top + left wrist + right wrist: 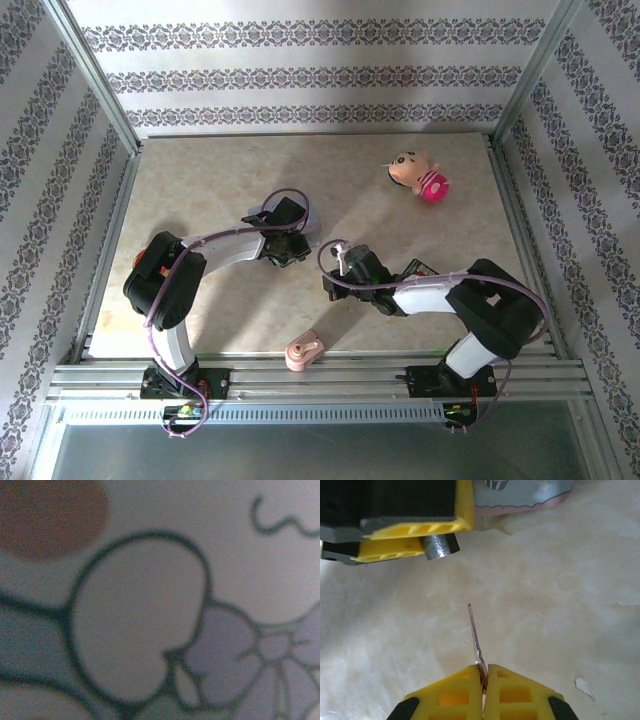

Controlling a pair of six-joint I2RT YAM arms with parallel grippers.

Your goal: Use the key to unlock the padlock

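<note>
- In the overhead view the left gripper sits right over the blue cartoon tin, hiding most of it, and the right gripper is just to the right of the tin.
- The right wrist view shows more: the left gripper's yellow fingers are closed around the padlock, just beside the tin. Only a silvery stub of the padlock pokes out.
- That view also shows the right gripper pinched together on the key. Its thin blade points toward the padlock without touching it.
- The left wrist view is a blurred close-up of the tin's printed cartoon.
- Overhead, a toy figure lies well to the right of the tin and a pink lump lies toward the arm bases, both on the table.
</note>
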